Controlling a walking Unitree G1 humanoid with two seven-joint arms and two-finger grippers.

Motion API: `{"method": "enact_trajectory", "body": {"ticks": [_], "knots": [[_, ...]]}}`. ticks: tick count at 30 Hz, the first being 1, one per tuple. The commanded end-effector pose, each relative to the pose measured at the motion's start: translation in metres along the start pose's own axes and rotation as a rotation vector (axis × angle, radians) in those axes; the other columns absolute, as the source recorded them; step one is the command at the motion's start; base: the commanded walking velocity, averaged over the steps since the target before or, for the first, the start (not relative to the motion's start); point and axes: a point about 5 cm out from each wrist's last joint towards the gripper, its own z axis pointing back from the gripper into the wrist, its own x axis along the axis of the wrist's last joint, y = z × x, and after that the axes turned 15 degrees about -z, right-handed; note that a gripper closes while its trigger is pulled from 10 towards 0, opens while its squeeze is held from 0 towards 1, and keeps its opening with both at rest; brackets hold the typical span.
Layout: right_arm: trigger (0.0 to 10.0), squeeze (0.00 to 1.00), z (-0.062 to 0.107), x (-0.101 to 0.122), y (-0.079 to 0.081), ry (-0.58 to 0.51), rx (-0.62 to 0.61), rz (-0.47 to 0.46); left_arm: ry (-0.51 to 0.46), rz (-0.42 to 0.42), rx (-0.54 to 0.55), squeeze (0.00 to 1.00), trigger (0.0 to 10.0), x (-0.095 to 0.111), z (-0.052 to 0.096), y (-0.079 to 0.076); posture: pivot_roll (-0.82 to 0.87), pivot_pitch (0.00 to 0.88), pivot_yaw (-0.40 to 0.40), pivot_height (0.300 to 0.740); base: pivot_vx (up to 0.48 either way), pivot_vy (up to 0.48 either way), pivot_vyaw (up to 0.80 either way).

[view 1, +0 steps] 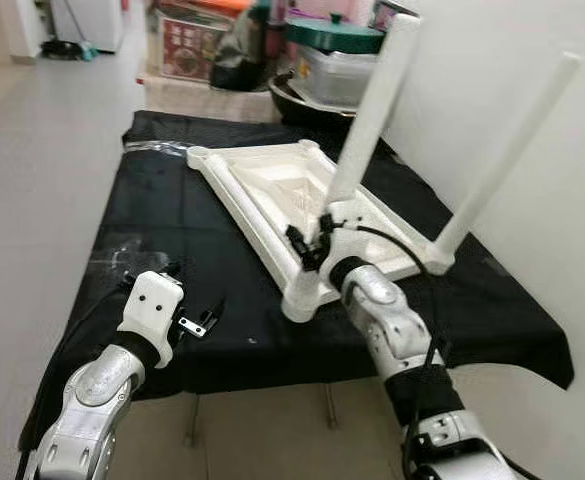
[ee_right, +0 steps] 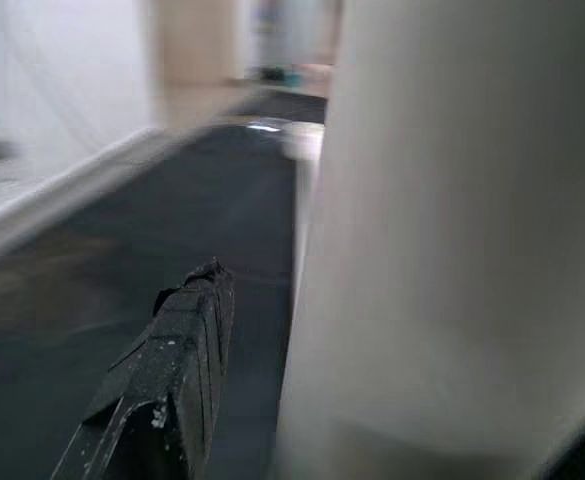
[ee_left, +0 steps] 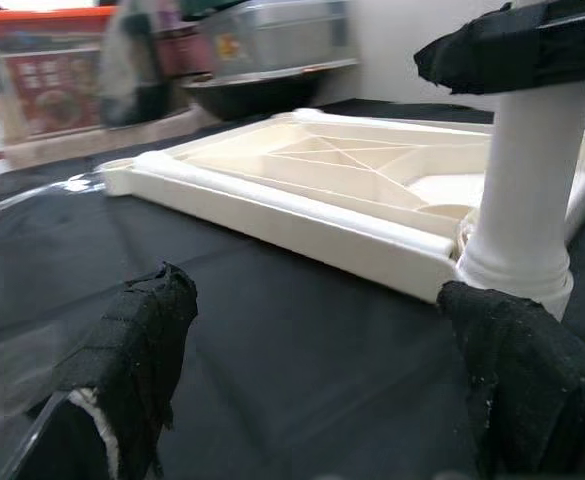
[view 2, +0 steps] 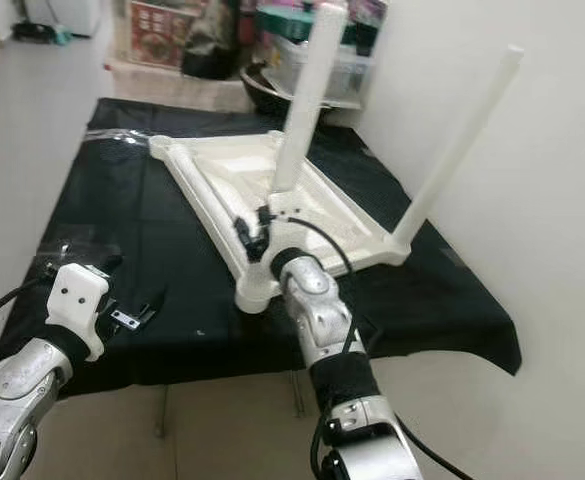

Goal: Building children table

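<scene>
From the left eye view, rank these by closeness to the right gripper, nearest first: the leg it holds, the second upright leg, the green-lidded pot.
1. Held leg, at the right gripper, near corner.
2. Second upright leg, by the wall, right side.
3. Green-lidded pot, beyond the table's far end.

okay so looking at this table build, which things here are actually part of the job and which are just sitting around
Part of the job: upside-down white tabletop; leg held by the right gripper; second fitted leg.

Just lying about: pot with green lid; red box; black cloth as work surface.
</scene>
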Motion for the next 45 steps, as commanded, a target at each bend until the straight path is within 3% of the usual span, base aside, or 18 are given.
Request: {"method": "enact_trajectory", "body": {"ticks": [1, 7, 18, 23, 24, 25, 32, 35, 36, 37, 38, 40, 43, 44, 45], "knots": [[10.0, 0.00, 0.000, -0.002, 0.013, 0.023, 0.097, 0.005, 0.004, -0.011, -0.014, 0.00, 10.0, 0.000, 0.002, -0.002, 0.17, 0.000, -0.196, 0.740, 0.000, 0.000, 0.80], [10.0, 0.00, -0.004, -0.005, 0.006, 0.044, 0.096, -0.018, 0.006, -0.011, -0.006, 0.00, 10.0, 0.000, 0.003, -0.002, 0.18, 0.000, -0.207, 0.740, 0.000, 0.000, 0.71], [10.0, 0.00, -0.018, 0.010, -0.007, 0.045, 0.093, 0.028, 0.015, -0.014, 0.004, 0.00, 10.0, -0.001, 0.005, 0.000, 0.19, 0.000, -0.217, 0.740, 0.000, 0.000, 0.00], [10.0, 0.00, -0.023, 0.015, -0.018, 0.021, -0.012, -0.018, 0.016, -0.011, 0.008, 0.00, 10.0, -0.002, 0.006, -0.001, 0.19, 0.000, -0.223, 0.740, 0.000, 0.000, 0.00], [3.1, 0.00, -0.023, 0.015, -0.020, 0.012, -0.032, -0.037, 0.018, -0.010, 0.009, 0.00, 10.0, -0.002, 0.007, -0.002, 0.19, 0.000, -0.223, 0.740, 0.000, 0.000, 0.00], [0.0, 0.00, -0.022, 0.015, -0.021, -0.010, -0.048, -0.061, 0.019, -0.009, 0.009, 0.00, 10.0, -0.002, 0.007, -0.002, 0.19, 0.000, -0.223, 0.740, 0.000, 0.000, 0.00], [0.0, 0.00, -0.017, -0.002, -0.029, 0.034, -0.163, -0.045, 0.025, -0.010, 0.009, 0.00, 10.0, -0.003, 0.008, -0.001, 0.19, 0.000, -0.221, 0.740, 0.000, 0.000, 0.00], [0.0, 0.00, -0.013, -0.011, -0.044, 0.063, -0.363, -0.052, 0.022, -0.010, 0.008, 0.00, 10.0, -0.002, 0.007, -0.002, 0.19, 0.000, -0.221, 0.740, 0.000, 0.000, 0.00], [0.0, 0.00, -0.013, -0.011, -0.044, 0.063, -0.363, -0.052, 0.022, -0.010, 0.008, 0.00, 10.0, -0.002, 0.007, -0.002, 0.19, 0.000, -0.221, 0.740, 0.000, 0.000, 0.00], [0.0, 0.00, 0.009, -0.020, -0.076, 0.047, -0.767, -0.129, 0.021, -0.008, 0.006, 0.00, 10.0, -0.002, 0.007, -0.003, 0.18, 0.000, -0.215, 0.740, 0.000, 0.000, 0.00], [0.0, 0.00, 0.009, -0.020, -0.076, 0.047, -0.767, -0.129, 0.021, -0.008, 0.006, 0.00, 10.0, -0.002, 0.007, -0.003, 0.18, 0.000, -0.215, 0.740, 0.000, 0.000, 0.00], [0.0, 0.00, 0.029, -0.031, -0.090, 0.054, -0.993, -0.175, 0.022, -0.006, 0.004, 0.00, 10.0, -0.003, 0.007, -0.004, 0.18, 0.000, -0.209, 0.740, 0.000, 0.000, 0.00], [0.0, 0.00, 0.036, -0.036, -0.087, 0.069, -1.028, -0.173, 0.022, -0.005, 0.002, 0.00, 10.0, -0.003, 0.007, -0.004, 0.17, 0.000, -0.208, 0.740, 0.000, 0.000, 0.00], [2.2, 0.00, 0.031, -0.041, -0.077, 0.112, -0.937, -0.185, 0.022, -0.006, -0.001, 0.00, 10.0, -0.003, 0.007, -0.004, 0.17, 0.000, -0.207, 0.740, 0.000, 0.000, 0.00], [2.2, 0.00, 0.031, -0.041, -0.077, 0.112, -0.937, -0.185, 0.022, -0.006, -0.001, 0.00, 10.0, -0.003, 0.007, -0.004, 0.17, 0.000, -0.207, 0.740, 0.000, 0.000, 0.00]]}}
